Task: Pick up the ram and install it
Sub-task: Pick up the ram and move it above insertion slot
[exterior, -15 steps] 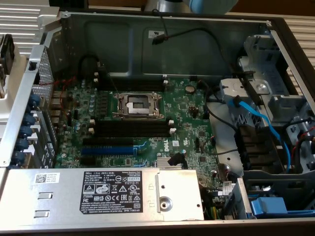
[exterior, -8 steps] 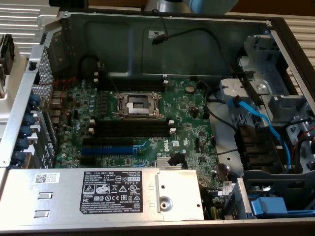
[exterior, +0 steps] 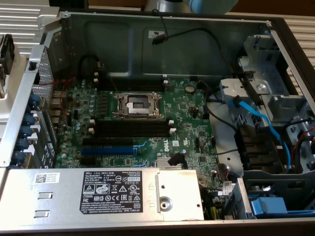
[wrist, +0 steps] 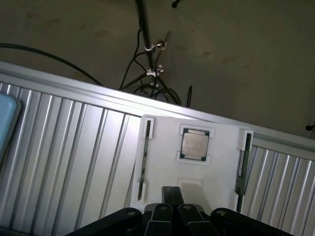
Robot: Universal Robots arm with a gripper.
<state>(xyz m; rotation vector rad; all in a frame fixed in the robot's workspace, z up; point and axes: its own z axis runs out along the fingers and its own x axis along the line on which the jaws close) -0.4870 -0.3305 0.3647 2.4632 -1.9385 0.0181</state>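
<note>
Wrist view: our gripper (wrist: 172, 191) hangs clenched and empty over the tray (wrist: 221, 142). We should centre over one ram (wrist: 242, 164), squaring the jaws to its long edges.

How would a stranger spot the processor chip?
Find the white tray on the ribbed metal surface. At its middle sits the processor chip, square and silvery with a green rim, unlike the long thin dark strips at the tray's sides.

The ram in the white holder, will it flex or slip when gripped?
Probably stiff: the ram looks like a flat board standing on edge in its white holder. Likely light, being so thin. With such a narrow edge, it could tilt if gripped off-centre.
</note>
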